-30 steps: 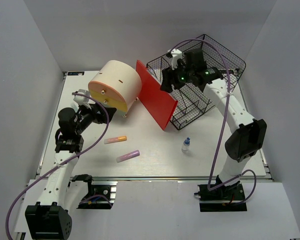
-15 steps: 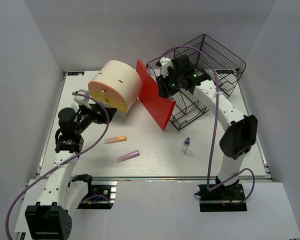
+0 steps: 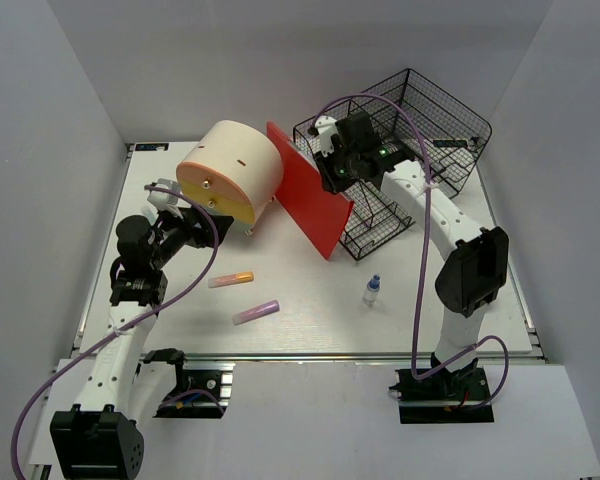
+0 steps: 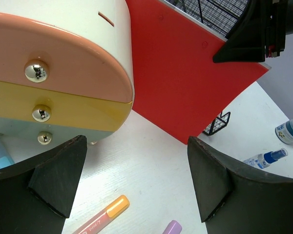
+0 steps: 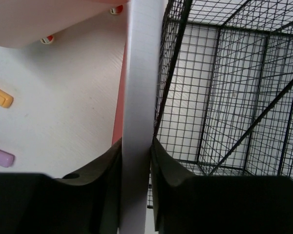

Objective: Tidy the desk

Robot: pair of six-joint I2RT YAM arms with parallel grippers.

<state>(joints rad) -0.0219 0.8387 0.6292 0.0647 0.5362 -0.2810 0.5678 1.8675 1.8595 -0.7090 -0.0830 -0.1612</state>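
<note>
Right hand up at the back, and it was clamped on the top edge of the red board. The wrist view settled it: one finger pressed to each face of that pale edge, no gap either side. The board stood on its lower edge, tilted, its upper part right against the front of the wire basket, whose mesh filled the space just beside the grip. On the board's other side sat the rounded drawer chest, lying with its pink, yellow and pale blue drawer fronts and shiny knobs facing the left arm.

Over there, the left hand hung with its fingers spread wide apart, holding nothing, just short of the drawer fronts.

Below it all lay the worktop: a broad, flat white rectangle with a faint wood grain, filling the floor between the grey walls, with a metal rail running along its near edge. Loose on it, in front of the chest, lay an orange marker and, nearer the rail, a purple marker. A small bottle with a blue cap sat off to the right, near the basket's front corner, well apart from the markers.
</note>
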